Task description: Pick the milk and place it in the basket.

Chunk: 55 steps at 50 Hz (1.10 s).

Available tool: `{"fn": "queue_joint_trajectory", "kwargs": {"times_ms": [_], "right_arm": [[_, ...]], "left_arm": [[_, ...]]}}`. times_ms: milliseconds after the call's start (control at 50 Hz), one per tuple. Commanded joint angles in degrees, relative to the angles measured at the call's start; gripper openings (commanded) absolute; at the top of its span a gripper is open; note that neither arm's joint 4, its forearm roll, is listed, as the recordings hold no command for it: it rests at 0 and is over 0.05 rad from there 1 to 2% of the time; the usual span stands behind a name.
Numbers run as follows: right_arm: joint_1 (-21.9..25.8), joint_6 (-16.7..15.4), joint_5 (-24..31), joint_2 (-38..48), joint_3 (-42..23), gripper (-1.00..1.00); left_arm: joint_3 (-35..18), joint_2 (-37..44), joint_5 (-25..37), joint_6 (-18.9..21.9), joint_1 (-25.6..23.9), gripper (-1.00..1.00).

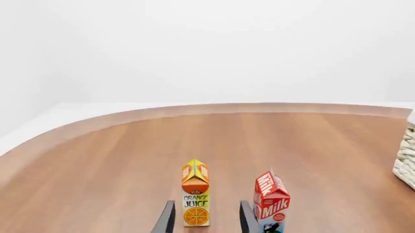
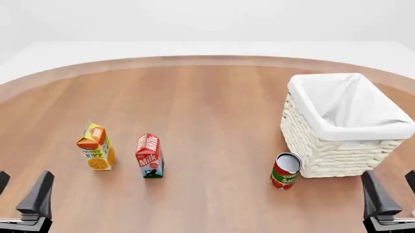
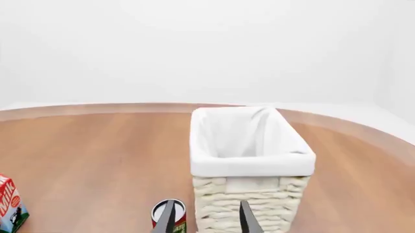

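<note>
The milk (image 2: pixel 149 156), a small red carton with white lettering, stands upright on the left half of the table. In the left wrist view the milk (image 1: pixel 271 204) is just outside one finger of my left gripper (image 1: pixel 206 221). My left gripper (image 2: pixel 21 194) is open and empty at the near left edge, well short of the carton. The basket (image 2: pixel 331 155), white wicker with a cloth lining, stands at the right. My right gripper (image 2: pixel 394 194) is open and empty just in front of it. The right wrist view shows the basket (image 3: pixel 250 165) straight ahead and the milk (image 3: pixel 9 206) far off to one side.
An orange juice carton (image 2: pixel 96 153) stands just left of the milk, in line with my left gripper's gap (image 1: pixel 195 200). A red-green can (image 2: pixel 285 171) stands against the basket's near left corner (image 3: pixel 170 216). The round wooden table (image 2: pixel 214 107) stretches away beyond them.
</note>
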<state>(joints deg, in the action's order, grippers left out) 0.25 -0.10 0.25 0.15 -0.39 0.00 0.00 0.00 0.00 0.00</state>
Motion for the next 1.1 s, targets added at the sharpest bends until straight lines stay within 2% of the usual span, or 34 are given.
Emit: {"fn": "queue_joint_trajectory", "kwargs": {"times_ms": [20, 280, 400, 540, 1100], "right_arm": [[1.02, -0.05, 1.23, 0.03, -1.58, 1.0], [2.82, 0.2, 2.76, -0.01, -3.86, 1.0], [3.69, 0.79, 5.46, 0.09, -6.52, 1.0], [5.73, 3.5, 8.89, 2.58, -12.92, 1.0], [14.78, 9.38, 15.83, 15.35, -32.39, 1.0]], "left_arm": [[0.0, 0.0, 0.0, 0.0, 0.0, 1.0], [0.0, 0.0, 0.0, 0.0, 0.0, 1.0], [0.0, 0.0, 0.0, 0.0, 0.0, 1.0], [0.0, 0.0, 0.0, 0.0, 0.0, 1.0], [0.0, 0.0, 0.0, 0.0, 0.0, 1.0]]}}
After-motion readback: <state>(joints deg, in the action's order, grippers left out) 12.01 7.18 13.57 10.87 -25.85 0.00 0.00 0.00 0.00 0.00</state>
